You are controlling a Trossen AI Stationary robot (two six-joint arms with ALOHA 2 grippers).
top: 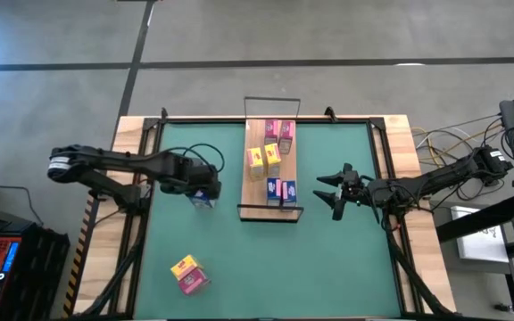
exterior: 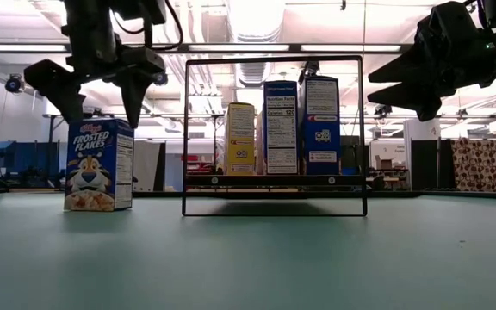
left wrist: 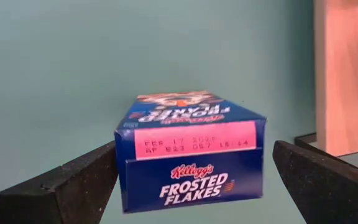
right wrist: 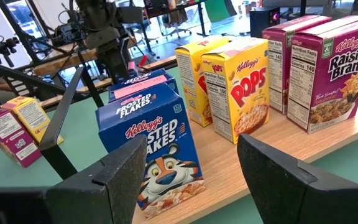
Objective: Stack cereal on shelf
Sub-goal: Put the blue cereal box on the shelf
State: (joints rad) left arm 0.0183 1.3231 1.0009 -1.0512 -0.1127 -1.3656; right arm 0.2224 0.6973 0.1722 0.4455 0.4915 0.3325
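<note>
High view: left gripper [top: 205, 185], mine, hangs over a blue Frosted Flakes box [top: 205, 197] left of centre; the shelf [top: 270, 169] runs down mid-frame with yellow, pink and blue cereal boxes on it. Two more boxes [top: 188, 274] lie at lower left. My right gripper [top: 331, 192] waits just right of the shelf.

Low view: my left fingers [exterior: 133, 84] stand spread to their widest above the box [exterior: 99, 164] at left, gripping nothing, tips not yet down past its top. The shelf's wire rail [exterior: 275, 135] frames three standing boxes at centre.

Left wrist view: the box's top flap [left wrist: 194, 144] sits between my two pads [left wrist: 73, 180], a gap on each side and wider at the right of the frame. Best move, I judge: shift away from that side to centre, descend straight, close on the narrow faces.

Right wrist view: right fingers [right wrist: 126, 180] partly parted, empty, facing the shelf's blue box [right wrist: 155, 150], the yellow Pops [right wrist: 239, 88] and the Raisin Bran [right wrist: 329, 70].

Risk: an off-centre grasp may tip the box.
</note>
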